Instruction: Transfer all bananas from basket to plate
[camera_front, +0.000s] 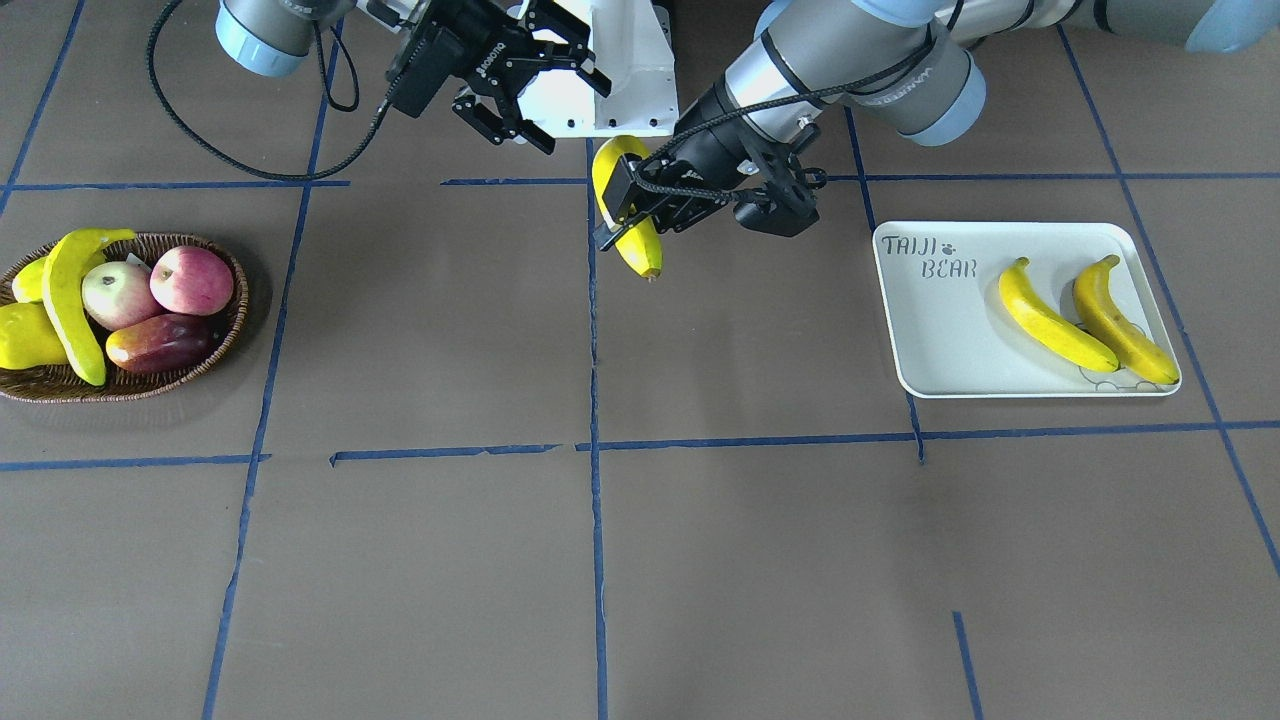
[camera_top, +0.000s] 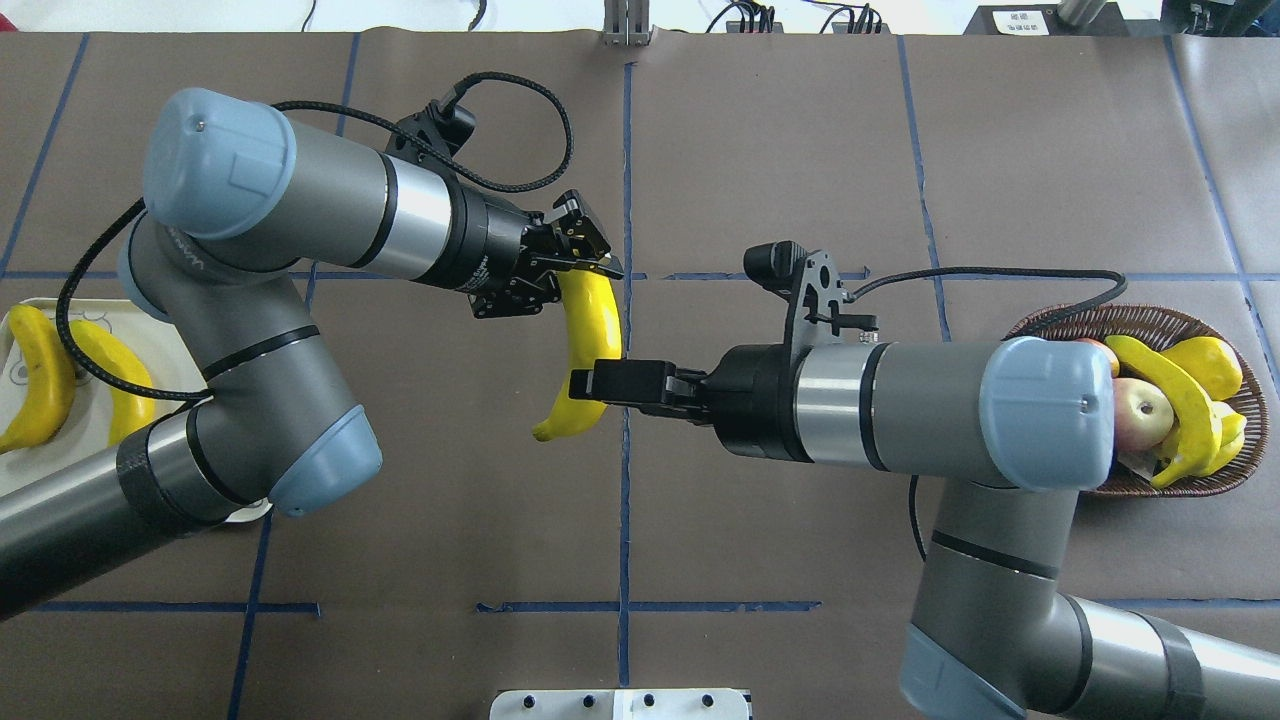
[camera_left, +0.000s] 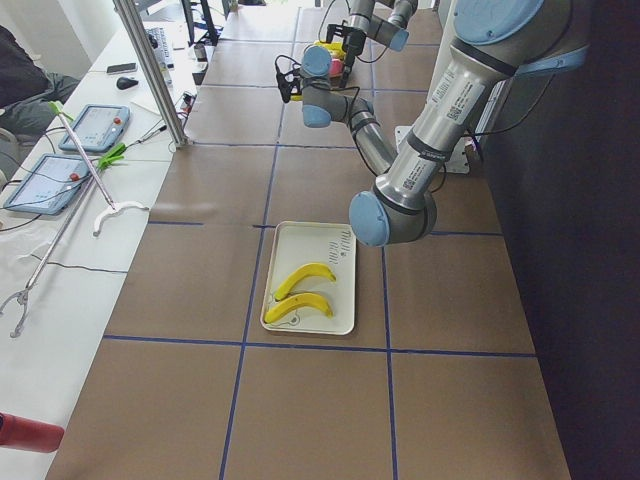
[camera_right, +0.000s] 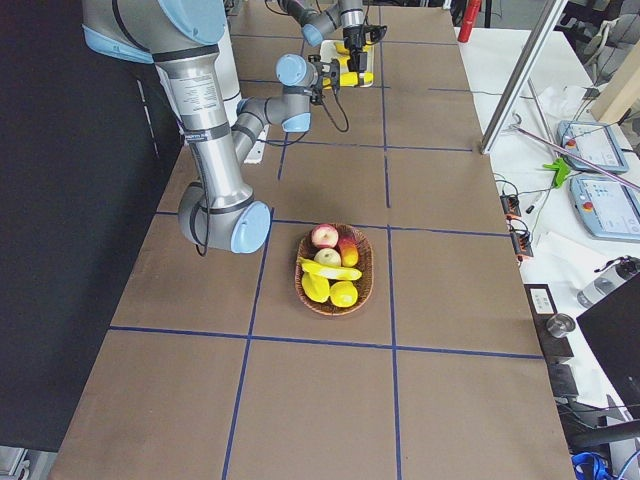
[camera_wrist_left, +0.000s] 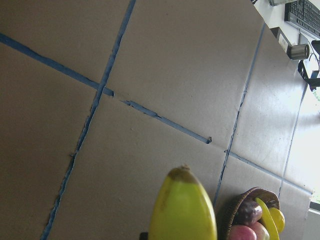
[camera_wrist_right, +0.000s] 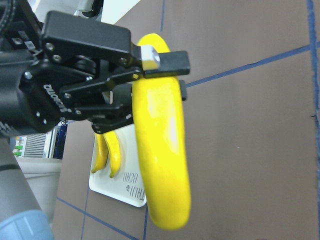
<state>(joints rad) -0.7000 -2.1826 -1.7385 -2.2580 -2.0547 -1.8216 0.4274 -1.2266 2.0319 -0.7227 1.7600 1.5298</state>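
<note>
Closest to the robot's edge of the worktop, mid-length, the right gripper (camera_front: 575, 117) hangs with its fingers spread, holding nothing. Just beyond it, the left gripper (camera_front: 620, 205) has its fingers pinching a banana (camera_front: 642, 252) near one end, lifted clear of the worktop. Farther out, the plate (camera_front: 940, 330) toward the left end carries two bananas (camera_front: 1055, 322). The basket (camera_front: 238, 305) toward the right end holds a last banana (camera_front: 70, 310). The left arm should probably travel smoothly, since an end grip may let the load pivot. It should lower over the plate's bare lettered side and release only once the banana rests.
</note>
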